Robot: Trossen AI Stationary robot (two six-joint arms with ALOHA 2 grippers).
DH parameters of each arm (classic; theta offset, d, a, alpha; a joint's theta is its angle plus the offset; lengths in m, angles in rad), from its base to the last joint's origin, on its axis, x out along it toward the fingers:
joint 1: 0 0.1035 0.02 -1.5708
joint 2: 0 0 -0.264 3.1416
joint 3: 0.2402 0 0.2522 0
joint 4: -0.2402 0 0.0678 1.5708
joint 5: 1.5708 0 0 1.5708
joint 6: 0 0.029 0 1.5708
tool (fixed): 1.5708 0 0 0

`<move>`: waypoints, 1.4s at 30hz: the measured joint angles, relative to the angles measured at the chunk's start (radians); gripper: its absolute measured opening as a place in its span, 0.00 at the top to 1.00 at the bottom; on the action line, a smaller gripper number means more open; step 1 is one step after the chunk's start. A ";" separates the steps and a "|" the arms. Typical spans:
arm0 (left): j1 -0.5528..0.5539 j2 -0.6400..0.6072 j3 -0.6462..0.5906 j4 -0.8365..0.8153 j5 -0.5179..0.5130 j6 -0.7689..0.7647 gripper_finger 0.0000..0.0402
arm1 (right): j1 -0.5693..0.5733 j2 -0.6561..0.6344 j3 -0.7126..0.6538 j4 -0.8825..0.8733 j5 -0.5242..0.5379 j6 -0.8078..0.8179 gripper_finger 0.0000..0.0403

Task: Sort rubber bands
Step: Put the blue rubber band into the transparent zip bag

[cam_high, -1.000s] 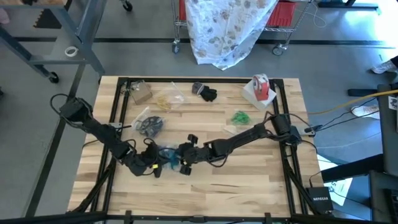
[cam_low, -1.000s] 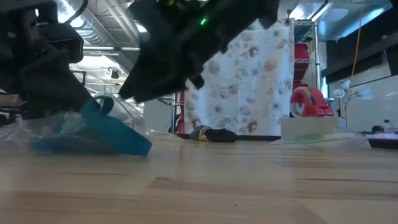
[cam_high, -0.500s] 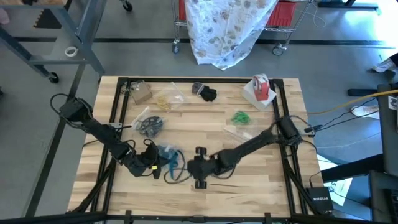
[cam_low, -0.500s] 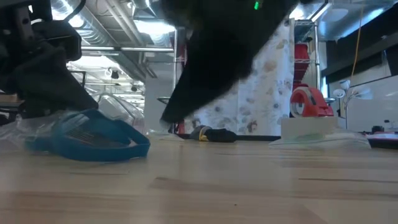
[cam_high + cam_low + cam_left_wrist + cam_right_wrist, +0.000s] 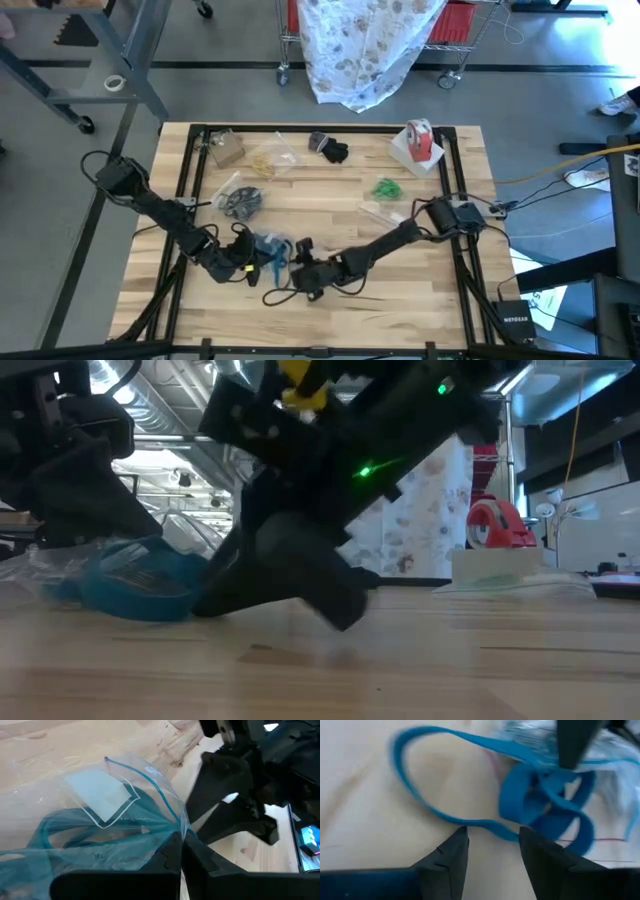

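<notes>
The teal-blue rubber bands (image 5: 540, 795) sit low and left of centre in the high view (image 5: 272, 252), partly inside a clear plastic bag (image 5: 107, 795) and partly spilling out of its mouth as one long loose loop (image 5: 427, 780) lying flat on the table (image 5: 400, 310). I judge that loop is out because it has not gone into the bag with the others, so the sort for this colour is not finished.

My left gripper (image 5: 181, 851) is pinched together on the edge of the bag's mouth. I hold it there so the bag stays put and its opening faces my other arm. In the low view the bag and its blue contents show at the left (image 5: 130, 575), under my left arm.

My right gripper (image 5: 490, 837) is down at the table just beside the bag mouth, at lower centre of the high view (image 5: 303, 272). Its fingers (image 5: 447, 852) stand apart, with the near strand of the stray loop running across the gap between their tips. They are not closed on it. I keep them spread and low so they can close on that thin, floppy strand, which lies flat on the wood and gives little to catch.

The other colours lie sorted toward the top of the high view: green (image 5: 387, 188), black (image 5: 330, 150) and tan (image 5: 264, 163) piles, well apart from my work.
</notes>
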 joint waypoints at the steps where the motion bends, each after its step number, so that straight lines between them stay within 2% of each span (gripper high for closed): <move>1: 0.003 0.000 0.000 -0.001 0.000 0.001 1.00 | -0.002 0.002 0.000 0.009 0.018 -0.002 0.58; 7: 0.004 0.000 0.000 -0.002 0.000 0.002 1.00 | -0.014 0.005 -0.003 0.055 0.037 -0.049 0.58; 13: 0.004 0.000 0.000 0.001 0.000 -0.002 1.00 | -0.044 0.023 0.000 0.072 -0.013 -0.044 0.60; 15: 0.004 0.000 0.000 0.003 0.000 -0.008 1.00 | -0.049 0.026 0.000 0.074 -0.035 -0.005 0.66; 18: 0.000 0.000 0.000 0.008 0.008 -0.011 1.00 | -0.046 0.024 -0.001 0.064 -0.039 0.096 0.84; 19: -0.003 0.000 0.000 0.010 0.025 -0.011 1.00 | -0.043 0.017 -0.001 0.049 -0.045 0.123 0.91; 21: -0.005 0.000 0.000 0.009 0.074 -0.024 1.00 | -0.033 -0.001 -0.004 0.013 -0.042 0.159 0.97; 26: -0.036 -0.029 0.007 0.008 0.120 -0.071 1.00 | -0.027 -0.083 -0.007 -0.079 0.043 0.333 0.99; 31: -0.043 -0.068 0.042 0.009 0.118 -0.051 1.00 | -0.029 -0.114 0.008 0.006 0.045 0.466 0.99; 35: -0.037 -0.093 0.063 0.011 0.065 -0.026 1.00 | -0.027 -0.107 0.052 0.048 0.010 0.502 0.99; 42: -0.019 -0.100 0.075 0.012 -0.012 -0.029 1.00 | -0.027 -0.101 0.054 0.105 -0.001 0.542 1.00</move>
